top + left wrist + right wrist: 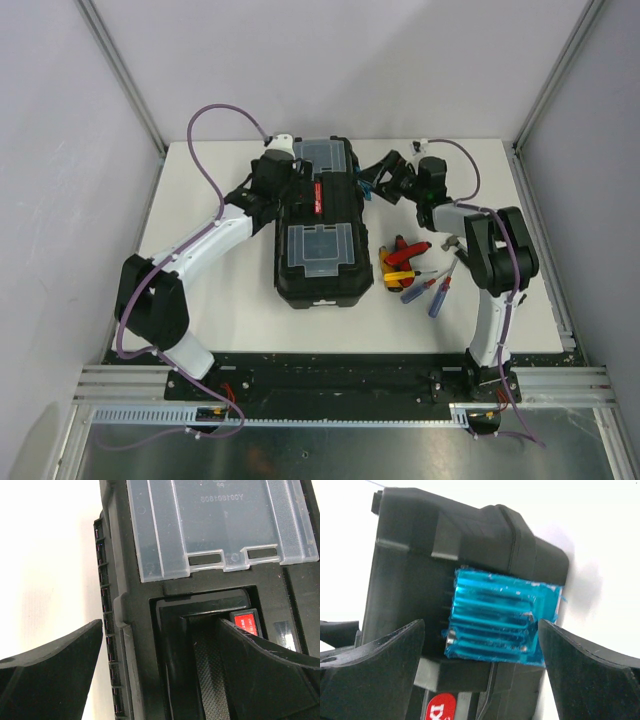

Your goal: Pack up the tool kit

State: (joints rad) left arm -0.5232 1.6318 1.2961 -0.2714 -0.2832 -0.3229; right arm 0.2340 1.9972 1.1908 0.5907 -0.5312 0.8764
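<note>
At mid-table lies the black moulded-plastic toolbox (315,235) with clear lids. The left gripper (160,675) gapes astride its left rim, and the right gripper (480,672) spreads either side of the ridged blue latch (500,615). Screwdrivers (415,275) lie just right.

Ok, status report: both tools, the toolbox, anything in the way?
Left tool open, astride left wall of toolbox. Right tool open, either side of blue latch. Toolbox shut; screwdrivers outside on table, to its right.
</note>
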